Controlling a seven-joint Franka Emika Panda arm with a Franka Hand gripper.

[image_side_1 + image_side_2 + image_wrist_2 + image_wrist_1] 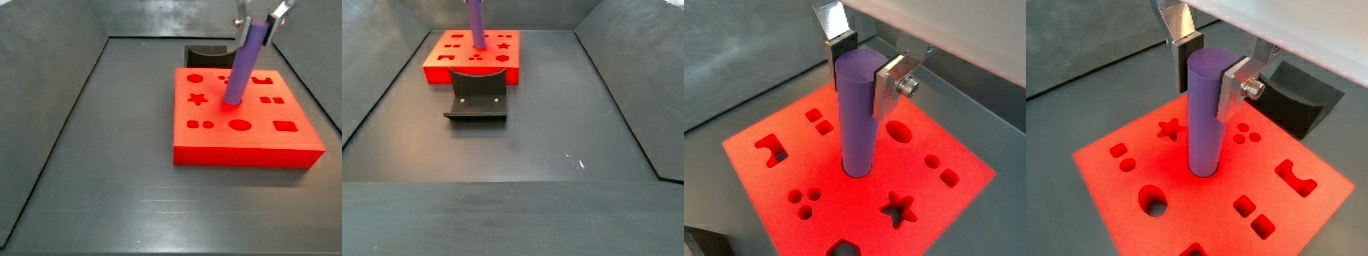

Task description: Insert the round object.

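Here, one dark fixture (477, 100) stands nearest in a side view, one red block (473, 57) behind it. Above the block, one round object (1205, 110) hangs upright, its lower end at the block's top, clamped between the gripper (1209, 68)'s two fingers (1236, 83).

You'll find no text, label, brand, number or sign readable in any view. The peg (1207, 110), held upright between the closed fingers of the gripper (1211, 72) above the red block (254, 140), is plain. The block carries only cut-out shapes, no lettering. The fixture (477, 98), at the block's 6 o'clock in a side view, is bare too.
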